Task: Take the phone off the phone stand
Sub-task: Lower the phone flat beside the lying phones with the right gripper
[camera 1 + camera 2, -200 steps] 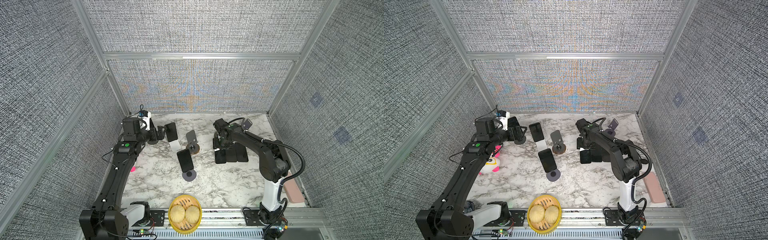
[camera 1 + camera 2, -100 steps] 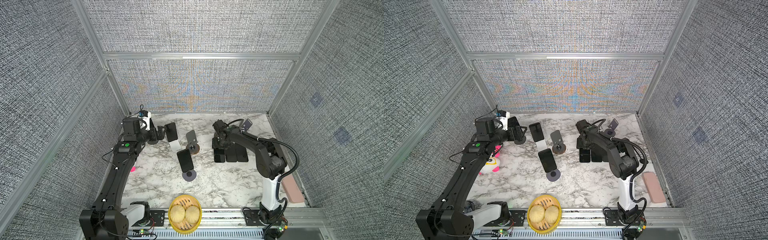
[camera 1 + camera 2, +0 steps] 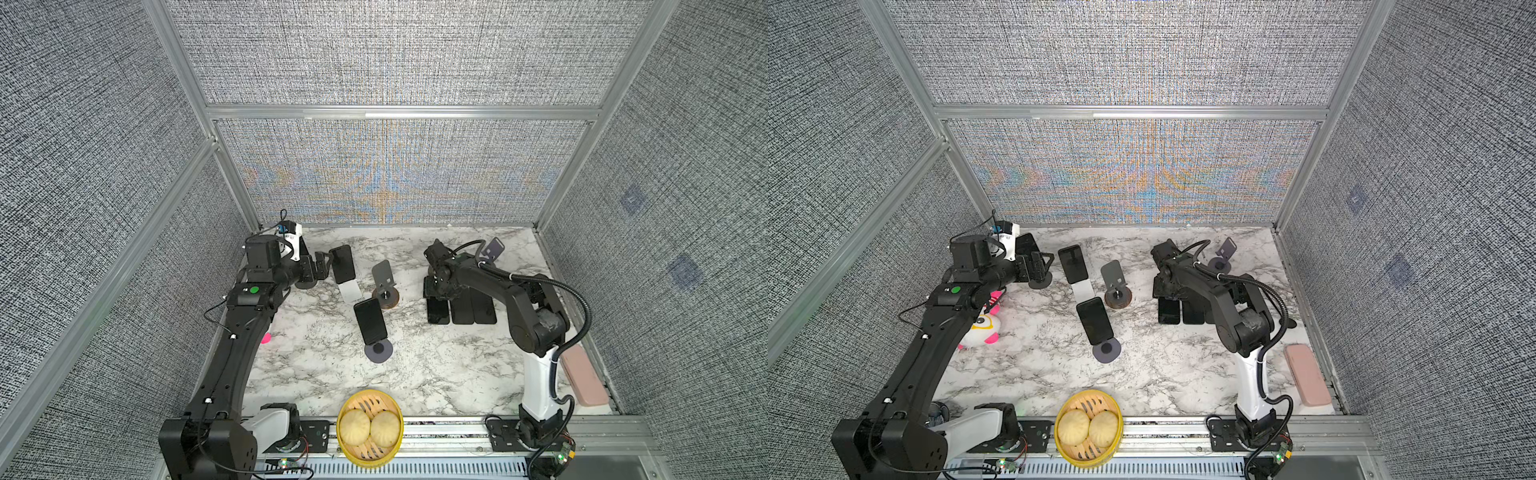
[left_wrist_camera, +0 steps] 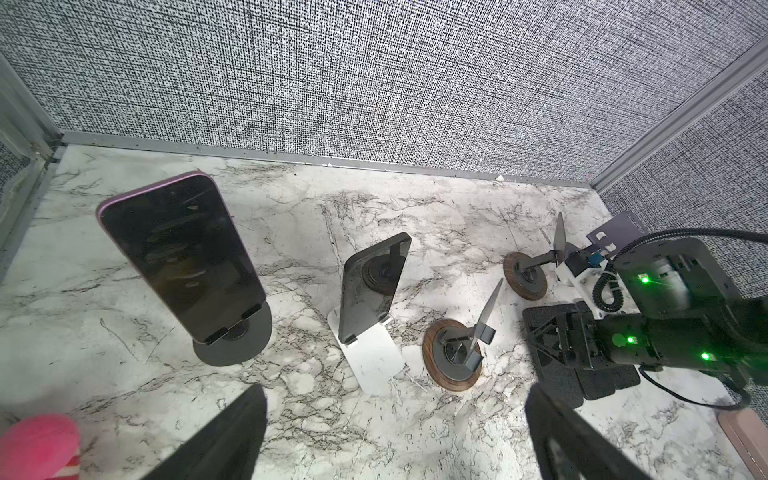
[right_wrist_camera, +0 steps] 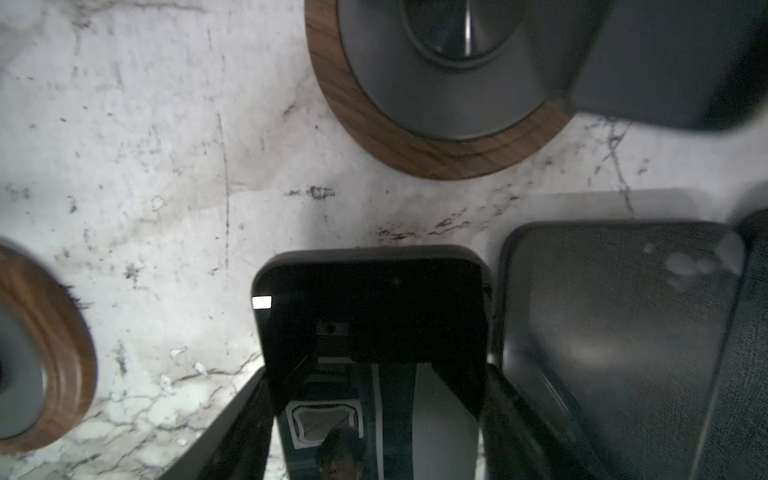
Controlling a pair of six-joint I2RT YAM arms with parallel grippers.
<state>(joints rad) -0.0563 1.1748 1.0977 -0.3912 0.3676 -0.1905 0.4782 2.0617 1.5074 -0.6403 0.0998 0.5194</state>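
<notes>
My right gripper is shut on a black phone, which lies low at the marble beside two phones lying flat; in both top views this phone is leftmost of the row. My left gripper is open and empty at the back left. It faces a pink-edged phone on a dark round phone stand and a phone on a white stand. A third phone leans on a round stand mid-table.
Two empty wood-based stands and a purple stand sit near the back. A bamboo steamer with buns is at the front edge, a pink case at the right wall, a plush toy under my left arm.
The right arm's elbow has drawn slightly toward the left and the held phone has shifted a touch within the row. The left arm has not moved.
</notes>
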